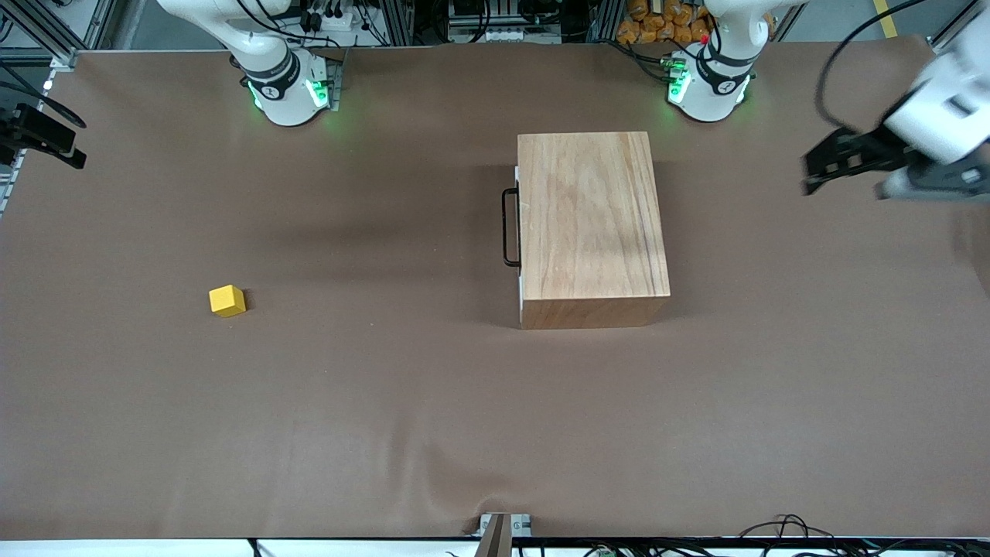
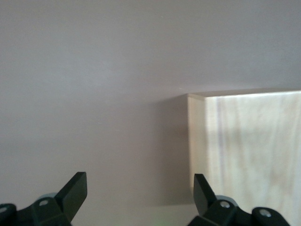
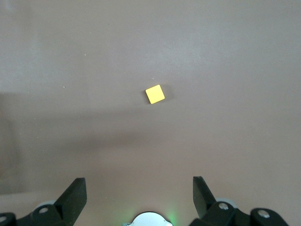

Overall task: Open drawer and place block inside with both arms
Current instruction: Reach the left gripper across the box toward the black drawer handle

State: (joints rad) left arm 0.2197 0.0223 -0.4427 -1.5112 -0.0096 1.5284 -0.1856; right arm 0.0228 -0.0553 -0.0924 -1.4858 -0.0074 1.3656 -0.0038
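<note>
Drawer shut, block waiting, both arms held up and apart.

The drawer (image 1: 520,232) sits closed in its box (image 1: 592,224), handle (image 1: 510,227) facing the block (image 1: 227,300) toward the right arm's end of the counter (image 1: 387,402). Left end effector (image 1: 839,162) hangs released over the counter beside the box; right end effector (image 3: 138,200), released, hangs high above the block, likely so each arm has its own job.

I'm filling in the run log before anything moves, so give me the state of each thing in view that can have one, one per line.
drawer: shut, flush in the wooden box, handle untouched.
block: resting on the table, toward the right arm's end, not held.
left gripper: open, empty, in the air at the left arm's end of the table.
right gripper: open, empty, above the block.
</note>
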